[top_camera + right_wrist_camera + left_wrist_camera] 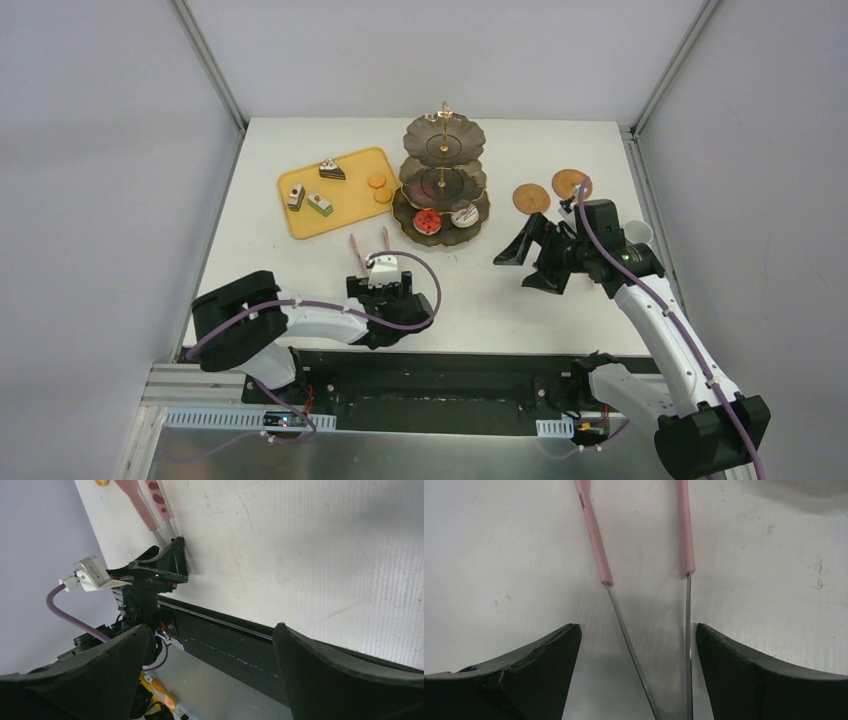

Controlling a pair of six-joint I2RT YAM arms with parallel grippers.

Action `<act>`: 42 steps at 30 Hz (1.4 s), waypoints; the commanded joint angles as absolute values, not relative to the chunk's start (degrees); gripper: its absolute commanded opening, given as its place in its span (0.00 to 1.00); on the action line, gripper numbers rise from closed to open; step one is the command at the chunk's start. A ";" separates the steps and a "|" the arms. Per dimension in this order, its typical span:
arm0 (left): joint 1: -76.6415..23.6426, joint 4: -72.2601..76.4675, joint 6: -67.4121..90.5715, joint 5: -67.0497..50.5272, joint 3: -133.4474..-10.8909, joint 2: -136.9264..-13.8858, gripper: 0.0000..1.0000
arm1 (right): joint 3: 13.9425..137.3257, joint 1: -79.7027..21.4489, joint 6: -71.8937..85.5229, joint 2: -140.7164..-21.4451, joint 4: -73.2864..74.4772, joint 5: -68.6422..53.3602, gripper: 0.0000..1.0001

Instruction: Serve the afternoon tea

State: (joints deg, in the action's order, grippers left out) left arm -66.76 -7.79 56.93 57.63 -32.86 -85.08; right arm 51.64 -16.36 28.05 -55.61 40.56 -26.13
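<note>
Cakes (319, 205) untouched. Near edge, left gripper (636, 632) has its jaws wide, with tongs (596, 540) lying ungripped between them on the table (499, 555); right gripper (211, 630) is spread and empty. Farther back: three cakes on tray (350, 215), two on stand's (420, 178) bottom tier.

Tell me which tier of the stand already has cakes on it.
The bottom tier, the widest: a red-topped cake and a paler cake sit on it. The middle tier and the top tier are bare.
</note>
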 commanded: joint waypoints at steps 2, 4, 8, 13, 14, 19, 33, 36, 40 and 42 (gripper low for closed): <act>-68.30 -3.11 61.68 66.76 -33.29 -89.86 0.81 | 49.95 -16.20 26.62 -53.85 40.08 -25.75 0.99; -68.47 1.81 58.99 66.34 -32.57 -92.48 0.79 | 49.21 -16.31 26.59 -53.77 39.76 -25.79 0.99; -68.45 3.91 58.88 66.50 -33.56 -98.07 0.75 | 48.69 -16.77 26.45 -54.10 39.54 -25.71 0.99; -68.42 3.85 59.61 66.58 -34.28 -100.96 0.70 | 49.26 -17.50 26.15 -55.42 39.30 -25.40 0.99; -68.48 3.60 59.92 66.68 -34.20 -100.98 0.68 | 49.34 -17.49 26.17 -55.60 39.21 -25.44 0.99; -68.43 2.40 59.85 66.54 -34.30 -99.84 0.58 | 50.12 -17.54 26.52 -56.20 38.99 -25.69 0.99; -68.38 -12.03 61.49 67.06 -40.65 -92.13 0.47 | 51.08 -17.53 26.96 -55.85 40.08 -25.83 0.99; -68.34 -20.93 63.59 66.87 -44.47 -90.51 0.47 | 51.79 -17.53 27.11 -55.84 40.11 -25.83 0.99; -67.38 -29.20 64.95 63.43 -48.13 -87.25 0.47 | 52.20 -17.49 27.70 -55.43 40.17 -25.84 0.99; -66.80 -31.86 64.46 60.58 -49.15 -85.08 0.47 | 52.44 -17.58 28.14 -55.26 40.28 -25.93 0.99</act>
State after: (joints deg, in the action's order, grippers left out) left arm -67.77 -20.88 62.83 64.31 -46.11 -90.04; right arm 49.58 -17.19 27.44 -56.21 40.29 -25.80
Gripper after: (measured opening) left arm 0.476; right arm 0.988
